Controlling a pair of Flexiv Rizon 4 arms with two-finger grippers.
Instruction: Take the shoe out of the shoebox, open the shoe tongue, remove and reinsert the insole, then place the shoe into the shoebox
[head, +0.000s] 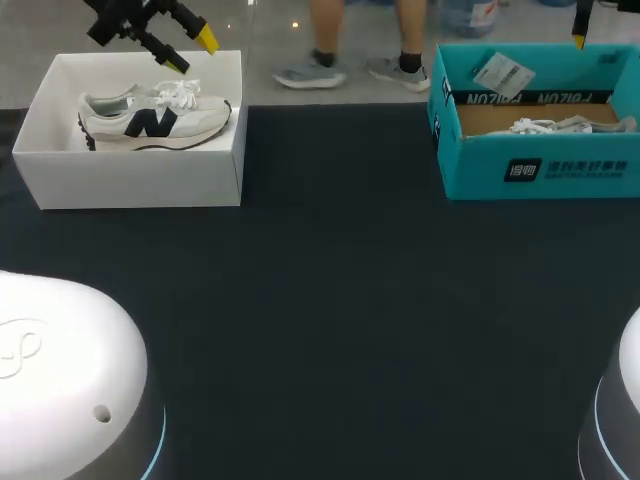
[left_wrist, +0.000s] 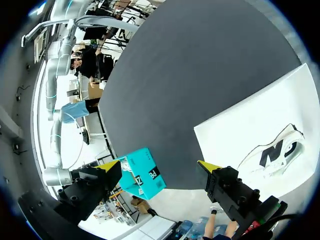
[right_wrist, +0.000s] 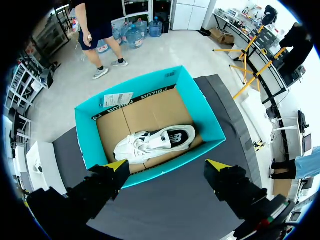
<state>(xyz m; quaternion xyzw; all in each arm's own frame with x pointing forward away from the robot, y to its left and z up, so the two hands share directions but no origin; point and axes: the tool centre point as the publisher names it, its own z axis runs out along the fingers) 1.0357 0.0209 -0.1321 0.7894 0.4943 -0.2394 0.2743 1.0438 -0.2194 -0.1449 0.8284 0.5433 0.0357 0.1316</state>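
Nearest in the head view, two white arm bases (head: 60, 350) sit at the near corners of the dark table (head: 340, 300). Both boxes stand at the far edge, well apart.

At the far left is the white shoebox (head: 140, 180), with the cream sneaker (head: 150, 118) inside. The left gripper (head: 192, 50) hangs over the box's far rim. The left wrist view adds that its fingers are spread wide with nothing between them.

At the far right is the teal shoebox (head: 540, 165). From the head view only a strip of the white shoe (head: 560, 125) shows over the box wall. The right wrist view looks straight down into the box: the whole shoe lies on the brown floor, and a paper tag (right_wrist: 118, 99) sits on the far wall. The right gripper (right_wrist: 166, 165) hovers above the box's near wall, its fingers wide apart and empty.

The sneaker lies along the white box's length, toe toward the teal box, with the dark N side showing. The white shoe also lies lengthwise in its box, its laced end toward the white box.
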